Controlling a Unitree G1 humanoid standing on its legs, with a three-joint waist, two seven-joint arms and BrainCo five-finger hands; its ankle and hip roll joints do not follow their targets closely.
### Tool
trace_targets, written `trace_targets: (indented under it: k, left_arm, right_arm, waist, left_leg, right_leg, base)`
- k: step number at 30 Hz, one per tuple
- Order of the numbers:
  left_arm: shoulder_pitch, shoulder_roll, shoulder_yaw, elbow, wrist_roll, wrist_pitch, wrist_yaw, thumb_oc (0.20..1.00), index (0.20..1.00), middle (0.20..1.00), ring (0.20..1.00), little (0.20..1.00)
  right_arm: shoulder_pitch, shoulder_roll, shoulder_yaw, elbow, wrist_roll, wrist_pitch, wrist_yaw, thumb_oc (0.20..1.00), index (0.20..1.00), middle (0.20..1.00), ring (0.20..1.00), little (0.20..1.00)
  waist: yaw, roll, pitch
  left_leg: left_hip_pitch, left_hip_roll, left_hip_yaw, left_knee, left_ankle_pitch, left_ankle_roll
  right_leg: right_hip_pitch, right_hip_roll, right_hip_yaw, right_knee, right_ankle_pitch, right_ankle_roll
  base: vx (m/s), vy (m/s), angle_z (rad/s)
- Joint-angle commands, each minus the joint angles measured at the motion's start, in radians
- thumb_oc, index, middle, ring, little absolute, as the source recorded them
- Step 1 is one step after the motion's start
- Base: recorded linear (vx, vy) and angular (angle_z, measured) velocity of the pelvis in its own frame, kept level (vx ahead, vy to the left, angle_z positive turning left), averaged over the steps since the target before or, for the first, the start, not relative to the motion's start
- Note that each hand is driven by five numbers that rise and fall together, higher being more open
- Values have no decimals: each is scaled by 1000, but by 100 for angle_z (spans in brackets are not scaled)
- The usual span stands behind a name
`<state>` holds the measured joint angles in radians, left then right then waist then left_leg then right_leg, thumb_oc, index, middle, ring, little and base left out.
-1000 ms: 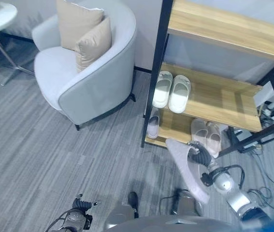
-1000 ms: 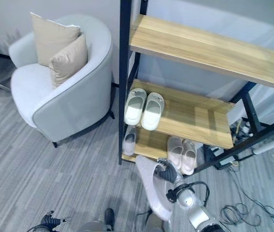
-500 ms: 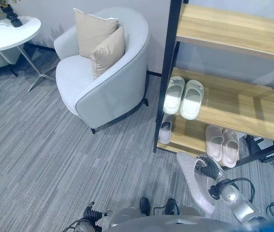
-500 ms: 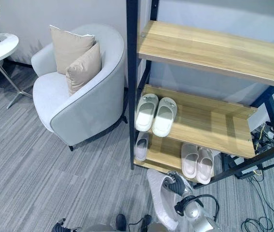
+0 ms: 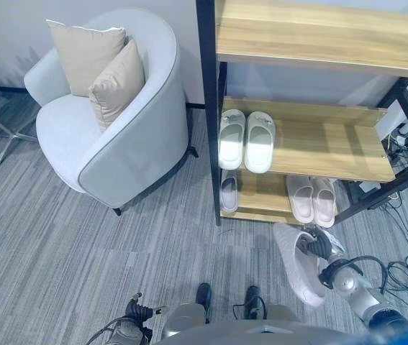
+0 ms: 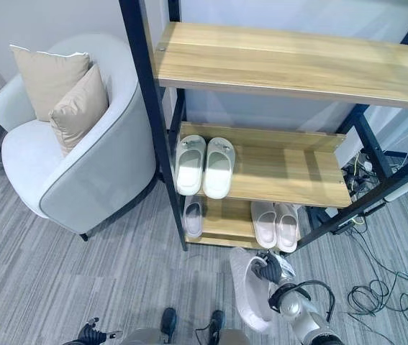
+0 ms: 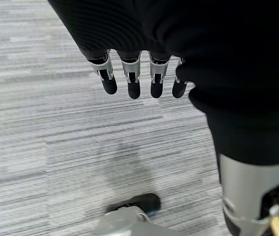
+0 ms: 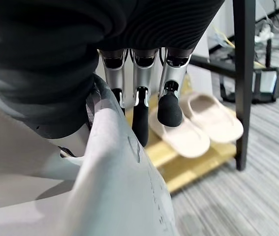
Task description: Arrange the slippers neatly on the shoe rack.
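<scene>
Low in front of the shoe rack [image 5: 211, 108], the right robot hand [image 5: 317, 244] grips a pale grey slipper [image 5: 298, 264], its fingers [image 8: 170, 105] curled over the edge — held above the carpet [image 5: 60, 244]. One white pair [image 5: 246, 140] sits on the middle shelf, a beige pair [image 5: 311, 199] and a single grey slipper [image 5: 229, 191] on the bottom shelf. The left robot hand [image 7: 144, 73] hangs over the carpet, fingers straight, holding nothing.

Camera panned; scene shifted. Right hand [image 5: 317, 244] with grey slipper [image 5: 297, 262] now lower, at 6 o'clock of rack [image 5: 311, 154] bottom shelf's beige pair [image 5: 311, 199].
</scene>
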<state>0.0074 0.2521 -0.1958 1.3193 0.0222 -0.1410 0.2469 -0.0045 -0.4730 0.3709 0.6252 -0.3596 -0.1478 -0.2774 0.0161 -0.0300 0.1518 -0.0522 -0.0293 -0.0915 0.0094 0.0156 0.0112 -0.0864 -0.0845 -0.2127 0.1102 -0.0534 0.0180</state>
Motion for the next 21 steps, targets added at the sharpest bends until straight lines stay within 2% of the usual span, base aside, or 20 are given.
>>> trace_targets:
  k: [1, 2, 3, 5, 7, 9, 10, 11, 12, 13, 14, 16, 18, 21]
  left_arm:
    - [-23, 22, -9, 2, 1, -11, 26, 1000, 1000, 1000, 1000, 1000]
    - [-24, 22, -9, 2, 1, -11, 26, 1000, 1000, 1000, 1000, 1000]
    - [-32, 17, -10, 3, -37, -17, 23, 1000, 1000, 1000, 1000, 1000]
    - [-44, 22, -17, -2, -60, -23, 24, 1000, 1000, 1000, 1000, 1000]
    - [-50, 30, -20, -8, -81, -27, 24, 1000, 1000, 1000, 1000, 1000]
    - [-67, 51, -19, -26, -121, -33, 35, 1000, 1000, 1000, 1000, 1000]
    - [-67, 51, -18, -26, -121, -33, 35, 1000, 1000, 1000, 1000, 1000]
    - [-68, 77, -23, -52, -145, -40, 44, 1000, 1000, 1000, 1000, 1000]
    - [-74, 93, -28, -71, -171, -47, 48, 1000, 1000, 1000, 1000, 1000]
    - [-75, 93, -28, -71, -171, -47, 48, 1000, 1000, 1000, 1000, 1000]
    - [-73, 100, -33, -79, -196, -54, 50, 1000, 1000, 1000, 1000, 1000]
    - [-66, 118, -45, -100, -229, -73, 60, 1000, 1000, 1000, 1000, 1000]
    - [-68, 137, -50, -123, -276, -89, 66, 1000, 1000, 1000, 1000, 1000]
    - [-77, 161, -33, -154, -341, -106, 77, 1000, 1000, 1000, 1000, 1000]
  right_arm:
    - [-83, -37, 3, -49, -5, -7, -37, 200, 200, 200, 200, 200]
    - [-84, -37, 3, -49, -5, -7, -37, 200, 200, 200, 200, 200]
    - [-141, -41, 6, -16, 8, 8, -62, 200, 200, 200, 200, 200]
    - [-186, -44, 9, 15, 31, 16, -72, 200, 200, 200, 200, 200]
    - [-228, -54, 17, 28, 51, 23, -73, 200, 200, 200, 200, 200]
    - [-339, -83, 35, 52, 79, 26, -103, 200, 200, 200, 200, 200]
    - [-340, -83, 35, 52, 79, 26, -103, 200, 200, 200, 200, 200]
    - [-387, -101, 34, 26, 112, 23, -123, 200, 200, 200, 200, 200]
    - [-444, -126, 41, 0, 130, 19, -142, 200, 200, 200, 200, 200]
    - [-444, -126, 41, 1, 130, 19, -142, 200, 200, 200, 200, 200]
    - [-526, -151, 52, 10, 145, 16, -171, 200, 200, 200, 200, 200]
    - [-648, -185, 58, 3, 199, 4, -220, 200, 200, 200, 200, 200]
    - [-760, -202, 62, 28, 285, -19, -248, 200, 200, 200, 200, 200]
    - [-843, -244, 74, 0, 298, -20, -280, 200, 200, 200, 200, 200]
  waist:
    - [14, -24, 64]
    - [14, -24, 62]
    - [19, -24, 109]
    - [24, -25, 135]
    - [33, -26, 153]
    - [51, -23, 185]
    - [50, -23, 183]
    - [60, -19, 205]
    - [70, -10, 216]
    - [70, -11, 212]
    - [87, -3, 217]
    - [111, 8, 211]
    - [136, 21, 204]
    - [149, 32, 189]
  left_leg:
    - [-121, 28, 5, 173, -100, -15]
    - [-126, 27, 5, 177, -102, -14]
    - [-200, 25, 6, 239, -111, -11]
    - [-280, 25, 10, 318, -128, -9]
    - [-338, 22, 6, 392, -152, -4]
    - [-459, 20, -1, 541, -196, 8]
    - [-462, 20, -1, 543, -197, 8]
    - [-568, 12, -25, 691, -275, 18]
    - [-668, 0, -28, 816, -322, 33]
    - [-674, 0, -27, 821, -324, 33]
    - [-768, -13, -24, 922, -359, 46]
    - [-931, -31, -24, 1069, -405, 62]
    - [-1084, -45, -34, 1193, -440, 84]
    - [-1225, -59, -46, 1319, -473, 99]
  right_leg:
    - [-21, -73, -19, 104, -43, 76]
    - [-26, -74, -18, 107, -44, 76]
    - [-101, -81, -12, 164, -43, 77]
    - [-171, -94, -12, 231, -57, 74]
    - [-220, -102, -8, 295, -80, 65]
    - [-334, -116, -7, 445, -138, 44]
    - [-337, -116, -7, 447, -139, 44]
    - [-430, -127, 6, 591, -234, 24]
    - [-531, -137, 22, 708, -279, 4]
    - [-538, -137, 24, 712, -281, 4]
    - [-628, -144, 41, 796, -325, -21]
    - [-791, -151, 66, 932, -374, -45]
    - [-943, -159, 83, 1064, -409, -60]
    - [-1081, -164, 94, 1193, -438, -70]
  base:
    - [-123, 27, 2]
    - [-271, 28, -6]
    - [-236, 17, 0]
    - [-220, 17, -17]
    - [-105, 14, -16]
    - [-89, 16, -3]
    - [-7, -32, 1]
    - [-21, -20, 6]
    - [-19, -20, 38]
    - [-63, 38, 38]
    - [-42, 37, 32]
    - [-67, 60, 8]
    - [-40, 65, -13]
    - [17, 49, -9]
